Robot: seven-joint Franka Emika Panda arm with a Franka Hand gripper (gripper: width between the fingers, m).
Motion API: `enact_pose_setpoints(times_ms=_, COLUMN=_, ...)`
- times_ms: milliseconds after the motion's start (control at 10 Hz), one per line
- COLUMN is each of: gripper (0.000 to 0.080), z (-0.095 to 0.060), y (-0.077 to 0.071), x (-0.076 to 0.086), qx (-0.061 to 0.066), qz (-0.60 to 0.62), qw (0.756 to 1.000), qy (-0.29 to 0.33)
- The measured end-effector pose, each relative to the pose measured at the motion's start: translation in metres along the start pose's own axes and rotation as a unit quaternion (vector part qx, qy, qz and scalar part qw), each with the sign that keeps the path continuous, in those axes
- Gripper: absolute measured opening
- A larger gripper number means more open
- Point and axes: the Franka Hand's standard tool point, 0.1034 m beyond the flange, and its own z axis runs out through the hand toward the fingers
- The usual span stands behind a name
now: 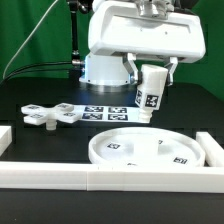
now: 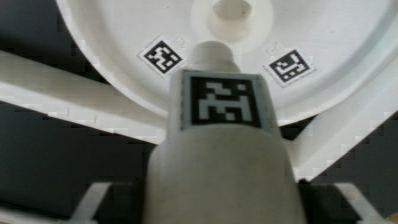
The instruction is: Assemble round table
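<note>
The large round rimmed disc [image 1: 148, 151] lies flat on the black table toward the exterior view's right. My gripper [image 1: 152, 72] is shut on the short cylinder leg [image 1: 150, 96], a white tagged cylinder held a little tilted above the disc's far part. In the wrist view the leg [image 2: 217, 130] fills the middle between my fingers [image 2: 93, 205], pointing toward the disc [image 2: 160, 25] and its centre hole [image 2: 231, 12]. The flat cross-shaped piece [image 1: 55, 114] lies on the table at the exterior view's left.
The marker board [image 1: 105, 112] lies flat behind the disc, in front of the arm's base. Long white border bars [image 1: 110, 178] run along the front and the right side [image 1: 212, 150], with a short one at the left [image 1: 5, 136]. A green backdrop stands behind.
</note>
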Motion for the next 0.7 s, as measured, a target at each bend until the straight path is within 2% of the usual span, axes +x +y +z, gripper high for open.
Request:
enact_pose_setpoints(times_ms=200, gripper=0.0409, z=0.007, y=0.004, x=0.000, qx=0.002, qz=0.002, qw=1.000, qy=-0.003)
enact_pose_setpoints(times_ms=300, gripper=0.0409, z=0.011, y=-0.002, x=0.000, qx=0.002, qz=0.000, qw=1.000, qy=0.004)
enact_pose_setpoints(times_ms=500, gripper=0.0409, z=0.012, y=-0.001, x=-0.001, qx=0.002, qz=0.000, qw=1.000, qy=0.002)
enact_pose_setpoints(times_ms=700, gripper=0.0409, z=0.016, y=-0.009, x=-0.003, qx=0.006, qz=-0.004, qw=1.000, qy=-0.001)
